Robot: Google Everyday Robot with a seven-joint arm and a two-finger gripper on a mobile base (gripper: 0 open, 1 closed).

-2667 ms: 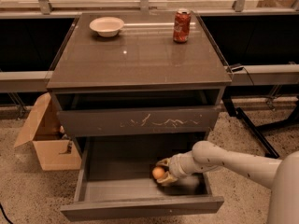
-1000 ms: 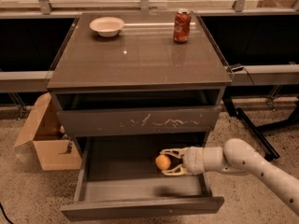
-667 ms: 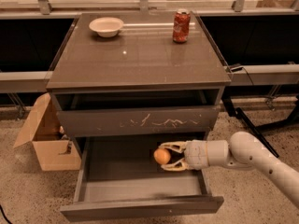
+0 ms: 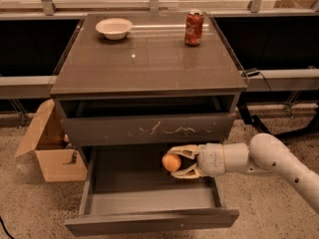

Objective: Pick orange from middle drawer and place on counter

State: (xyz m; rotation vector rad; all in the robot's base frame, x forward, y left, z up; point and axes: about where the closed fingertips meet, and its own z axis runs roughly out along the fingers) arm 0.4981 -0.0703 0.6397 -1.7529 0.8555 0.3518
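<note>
The orange (image 4: 171, 162) is held between the fingers of my gripper (image 4: 175, 162), lifted above the floor of the open middle drawer (image 4: 149, 198), just below the scratched drawer front. My white arm reaches in from the right. The glossy counter (image 4: 149, 59) tops the cabinet, well above the gripper.
A white bowl (image 4: 114, 28) stands at the counter's back left and a red soda can (image 4: 194, 28) at its back right. The upper drawer (image 4: 147, 128) with pale scratches juts out slightly. An open cardboard box (image 4: 50, 151) sits on the floor at the left.
My gripper has lifted the orange off the drawer floor and carried it upward, close under the scratched drawer front.
</note>
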